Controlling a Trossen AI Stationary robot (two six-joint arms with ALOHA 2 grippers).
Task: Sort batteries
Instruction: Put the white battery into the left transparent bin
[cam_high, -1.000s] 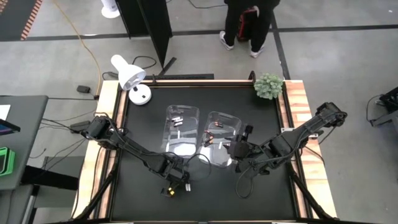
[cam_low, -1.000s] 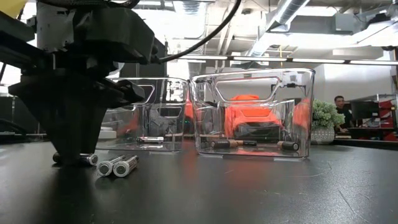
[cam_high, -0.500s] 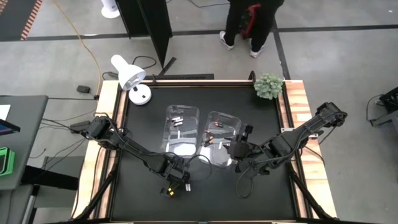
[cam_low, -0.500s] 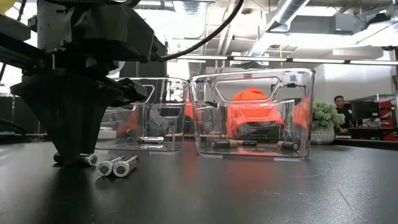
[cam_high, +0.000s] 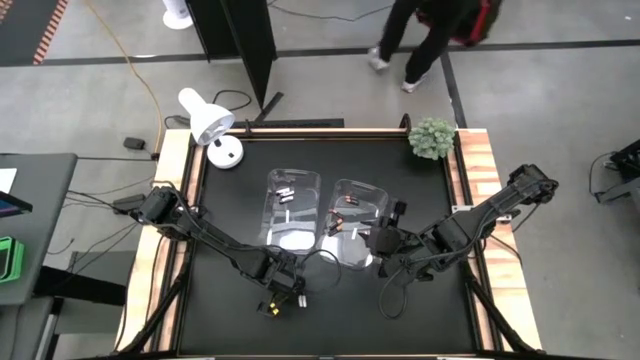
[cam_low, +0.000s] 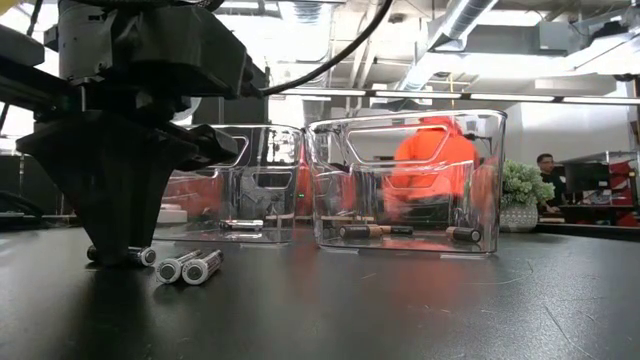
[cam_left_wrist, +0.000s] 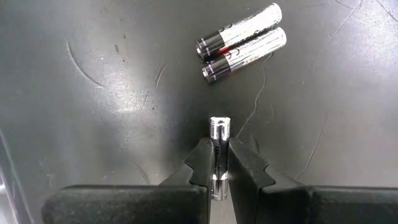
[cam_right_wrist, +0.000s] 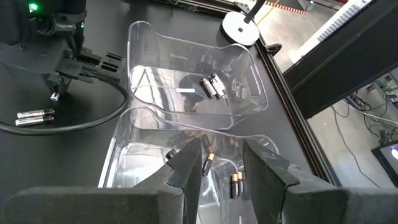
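- Left gripper (cam_left_wrist: 216, 163): low over the near part of the black table (cam_high: 230, 310), fingers closed tight on 1 silver battery (cam_left_wrist: 219, 134) that lies flat on the table between them; the battery's metal end pokes out past the fingertips. In the low view the gripper's dark body (cam_low: 125, 190) reaches down to the tabletop.
- Loose batteries, 2 (cam_left_wrist: 242, 42): white-silver with dark ends, lying side by side and touching on the table just beside the left gripper; in the low view they lie (cam_low: 190, 267) by the gripper's tip.
- Left clear bin (cam_high: 293, 180): near the table's middle, holding a few light-coloured batteries (cam_right_wrist: 211, 86).
- Right clear bin (cam_high: 360, 192): just beside the left bin, holding dark batteries with copper ends (cam_right_wrist: 235, 185); 3 or so show along its floor in the low view (cam_low: 405, 232).
- Right gripper (cam_right_wrist: 217, 163): hovering at the near edge of the right bin, fingers spread apart with nothing between them.
- White desk lamp (cam_high: 208, 122): at the table's far left corner.
- Small green plant (cam_high: 432, 137): at the far right corner.
- Person in orange (cam_low: 432, 160): seen through the right bin, in the room behind the table; blurred.
- Second person (cam_low: 545, 165): further back, beside the plant.
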